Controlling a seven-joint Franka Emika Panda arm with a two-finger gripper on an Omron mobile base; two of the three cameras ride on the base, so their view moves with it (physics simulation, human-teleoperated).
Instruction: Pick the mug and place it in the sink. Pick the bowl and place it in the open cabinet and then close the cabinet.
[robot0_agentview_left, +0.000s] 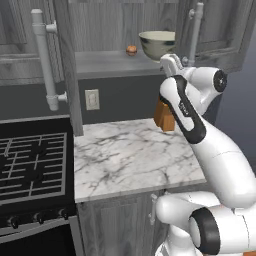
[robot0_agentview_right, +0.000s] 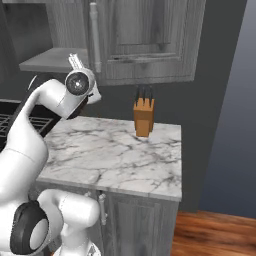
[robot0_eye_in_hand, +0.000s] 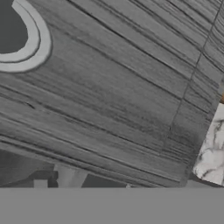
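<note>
Your gripper (robot0_agentview_left: 170, 61) stands wide open and holds nothing; it sits at the near edge of the open cabinet's (robot0_agentview_left: 107, 62) shelf, just right of the bowl (robot0_agentview_left: 157, 44). The bowl rests upright on that shelf, toward its right end, and in the hand view a pale ring (robot0_eye_in_hand: 30, 43) curves over grey wood grain. A small round orange-brown item (robot0_agentview_left: 131, 50) lies on the shelf left of the bowl. Below, you see a white marble counter (robot0_agentview_left: 125, 155) with a wooden knife block (robot0_agentview_right: 144, 117) at its far side. A black stove (robot0_agentview_left: 32, 165) adjoins the counter's left.
</note>
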